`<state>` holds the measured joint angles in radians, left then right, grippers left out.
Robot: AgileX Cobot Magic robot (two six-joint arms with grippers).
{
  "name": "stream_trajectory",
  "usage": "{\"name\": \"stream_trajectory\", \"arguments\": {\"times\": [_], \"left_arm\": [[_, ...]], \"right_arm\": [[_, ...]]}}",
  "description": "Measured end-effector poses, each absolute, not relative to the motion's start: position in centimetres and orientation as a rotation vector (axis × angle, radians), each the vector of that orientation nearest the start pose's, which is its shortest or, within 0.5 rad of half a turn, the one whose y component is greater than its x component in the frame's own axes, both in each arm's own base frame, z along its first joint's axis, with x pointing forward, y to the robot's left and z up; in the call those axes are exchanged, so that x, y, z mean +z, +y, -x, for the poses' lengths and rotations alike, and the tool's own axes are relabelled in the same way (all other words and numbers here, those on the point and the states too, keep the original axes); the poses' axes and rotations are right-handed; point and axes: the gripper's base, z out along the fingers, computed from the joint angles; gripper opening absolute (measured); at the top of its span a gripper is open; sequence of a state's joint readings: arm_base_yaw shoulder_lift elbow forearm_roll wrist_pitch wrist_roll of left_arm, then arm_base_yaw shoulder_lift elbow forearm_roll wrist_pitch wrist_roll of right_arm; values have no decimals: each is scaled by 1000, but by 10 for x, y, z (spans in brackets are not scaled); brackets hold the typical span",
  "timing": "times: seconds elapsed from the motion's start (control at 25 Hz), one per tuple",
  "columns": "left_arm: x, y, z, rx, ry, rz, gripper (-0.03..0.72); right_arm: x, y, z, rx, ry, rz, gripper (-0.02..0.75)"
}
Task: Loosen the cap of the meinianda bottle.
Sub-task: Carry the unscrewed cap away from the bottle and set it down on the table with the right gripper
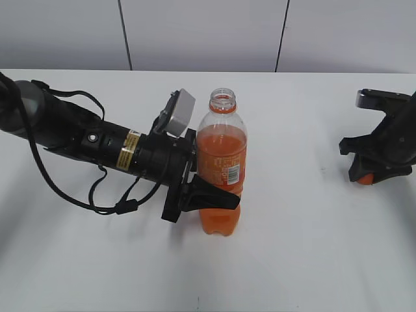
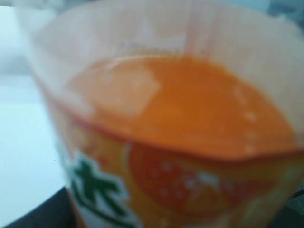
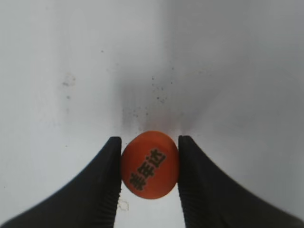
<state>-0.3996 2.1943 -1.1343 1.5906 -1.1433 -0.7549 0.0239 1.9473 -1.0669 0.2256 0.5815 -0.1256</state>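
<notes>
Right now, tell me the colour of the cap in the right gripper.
Orange, with dark printed characters on top; the cap shows best in the right wrist view.

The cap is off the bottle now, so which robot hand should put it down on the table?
The right hand, probably. It already pinches the cap between its fingers just above the white table. The left hand is busy gripping the bottle, keeping it upright.

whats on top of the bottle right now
Nothing: the bottle stands with its neck open. The cap is off, pinched in the right gripper over the table. What lies under the cap is hidden.
</notes>
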Motion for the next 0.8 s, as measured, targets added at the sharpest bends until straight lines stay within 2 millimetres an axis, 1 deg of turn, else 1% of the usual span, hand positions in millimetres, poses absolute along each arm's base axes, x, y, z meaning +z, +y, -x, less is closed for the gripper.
{"name": "stream_trajectory", "arguments": {"times": [0.2,0.64,0.72,0.8], "left_arm": [[103,-222,-314,-1178,1469,-1552,412],[103,-222,-314,-1178,1469,-1552,412],[103,-222,-314,-1178,1469,-1552,412],[103,-222,-314,-1178,1469,-1552,412]], "right_arm": [[108,20,-350,194,2963,-45,273],[108,19,-350,192,2958,-47,273],[108,19,-350,192,2958,-48,286],[108,19,-350,192,2958,-48,322]]}}
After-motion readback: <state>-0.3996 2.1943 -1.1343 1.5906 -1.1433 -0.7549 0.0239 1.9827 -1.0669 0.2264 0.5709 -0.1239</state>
